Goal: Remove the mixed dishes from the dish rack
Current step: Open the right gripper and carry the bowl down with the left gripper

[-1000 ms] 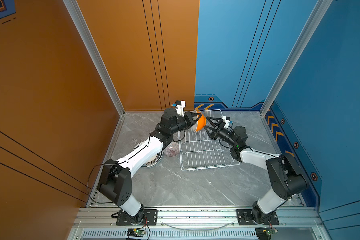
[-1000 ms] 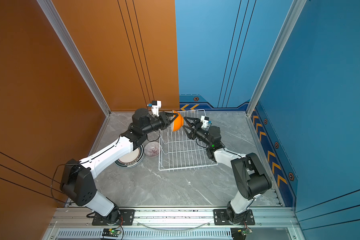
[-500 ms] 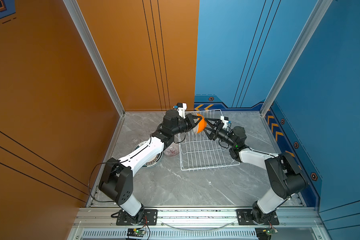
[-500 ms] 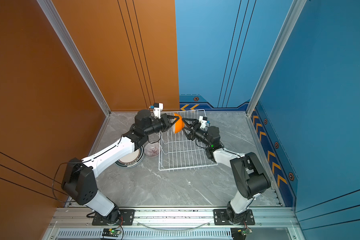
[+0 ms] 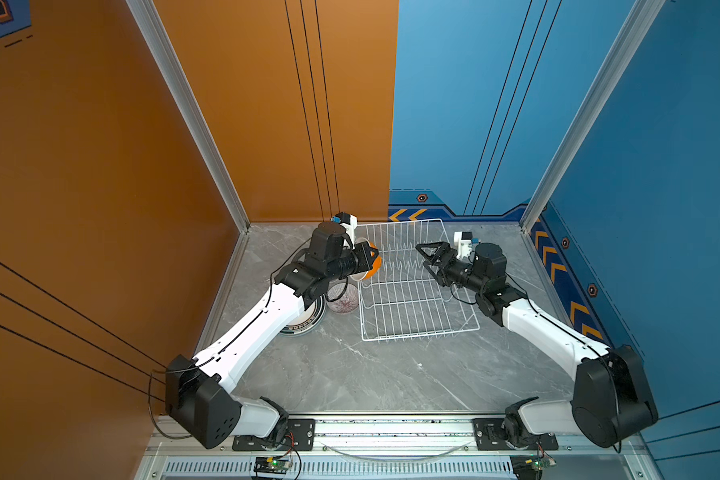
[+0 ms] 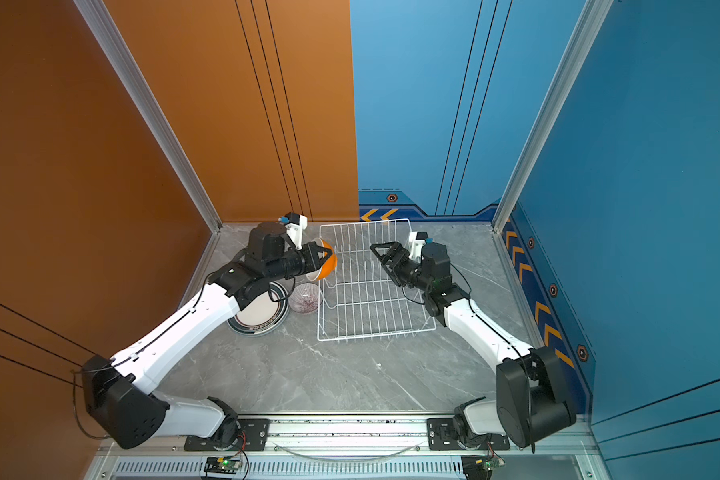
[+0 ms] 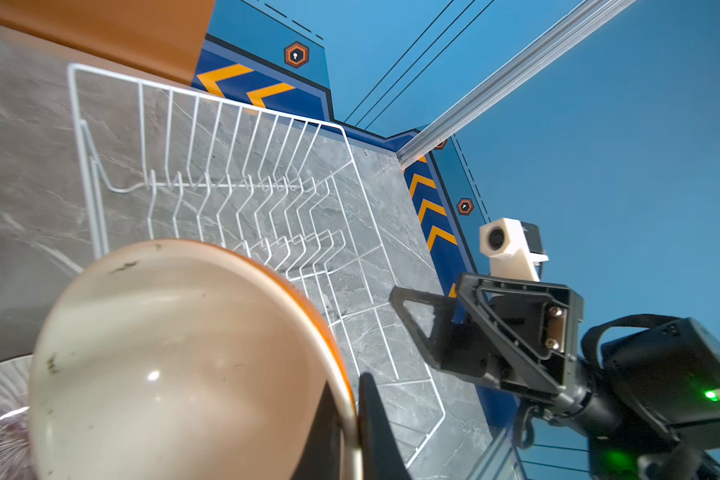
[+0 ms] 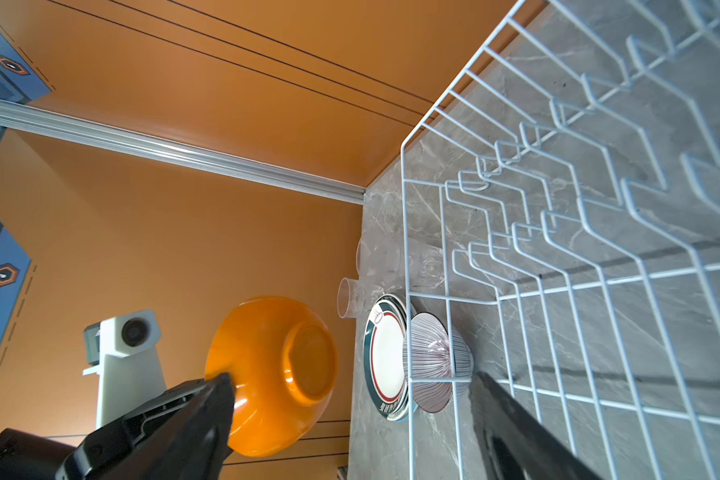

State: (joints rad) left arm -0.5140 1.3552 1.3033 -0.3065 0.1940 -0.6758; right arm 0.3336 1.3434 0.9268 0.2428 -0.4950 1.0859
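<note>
Orange bowl [image 6: 330,266] is hanging beside the dish rack [image 6: 364,291] in both top views, with the left gripper [image 6: 324,252] clamping its rim and the right gripper [image 6: 378,255] gaping empty. Left wrist: fingers [image 7: 375,428] are pinching the rim. Right wrist: plates [image 8: 385,357] are lying outside the rack.

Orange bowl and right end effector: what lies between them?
Only the dish rack's bare prongs separate the orange bowl and right end effector, in both top views.

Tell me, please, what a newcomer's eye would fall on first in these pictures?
The orange bowl stands out, pinched by its rim in the left gripper at the dish rack's left edge. The rack holds nothing; the open right gripper hovers over it. A dark-ringed plate lies left of it.
</note>
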